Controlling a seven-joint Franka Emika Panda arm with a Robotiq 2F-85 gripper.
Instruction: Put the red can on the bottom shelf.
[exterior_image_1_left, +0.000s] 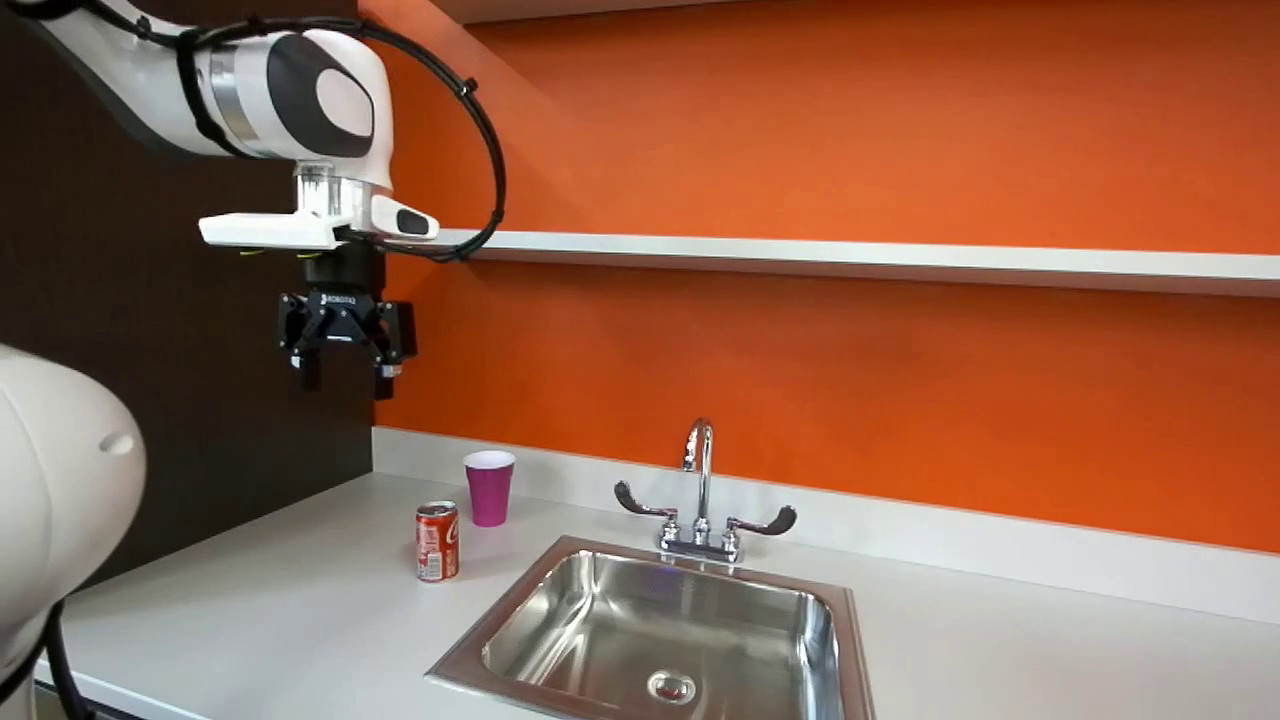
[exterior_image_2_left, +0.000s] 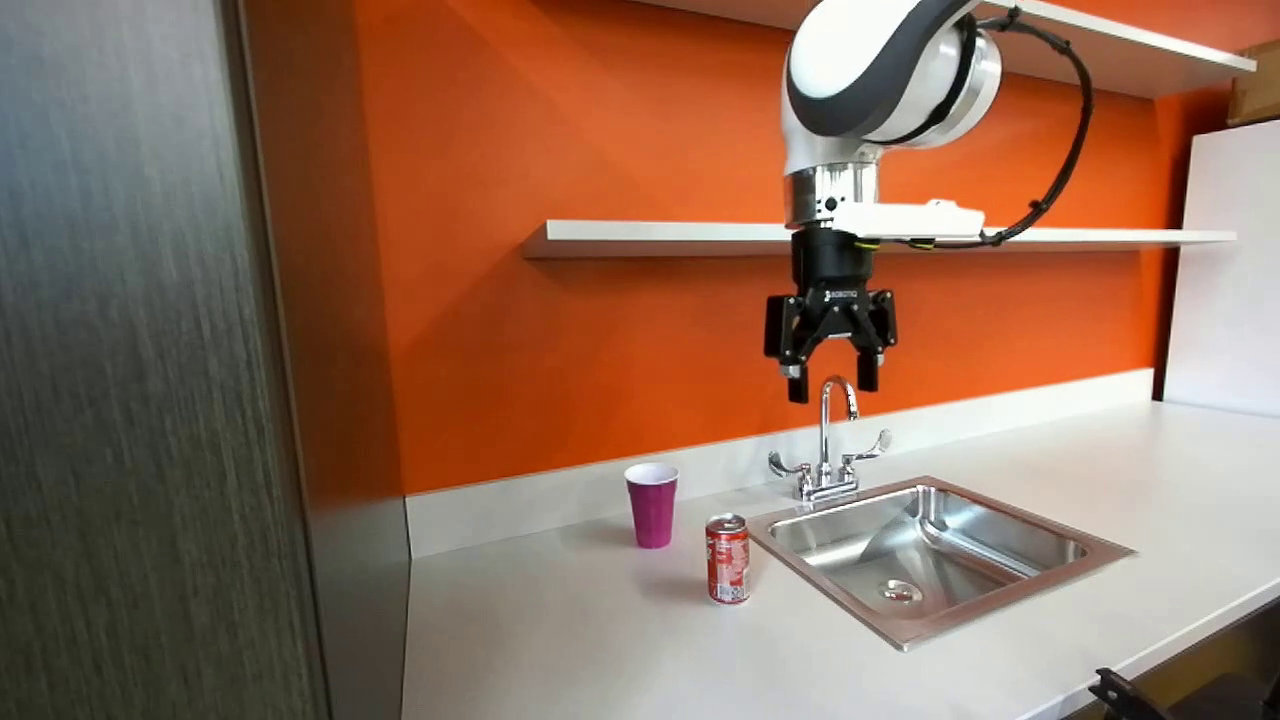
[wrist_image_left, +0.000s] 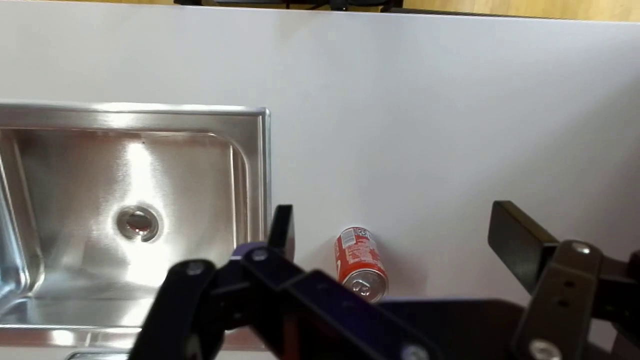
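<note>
The red can (exterior_image_1_left: 437, 545) stands upright on the counter in front of the cup, left of the sink in an exterior view; it also shows in an exterior view (exterior_image_2_left: 727, 562). In the wrist view the can (wrist_image_left: 357, 252) appears between the finger pads, its silvery top partly hidden by the gripper. My gripper (exterior_image_1_left: 345, 385) is open and empty, pointing down, well above the counter and the can; it also shows in an exterior view (exterior_image_2_left: 832, 390) and the wrist view (wrist_image_left: 393, 222). The bottom shelf (exterior_image_1_left: 850, 254) is a white board along the orange wall, also in an exterior view (exterior_image_2_left: 660, 232).
A magenta cup (exterior_image_1_left: 489, 492) stands upright behind the can near the wall. A steel sink (exterior_image_2_left: 830, 590) with a faucet (exterior_image_1_left: 703, 480) lies beside the can. A dark panel (exterior_image_2_left: 345, 400) bounds the counter (exterior_image_2_left: 560, 640) at one end. A higher shelf (exterior_image_2_left: 1130, 40) runs above.
</note>
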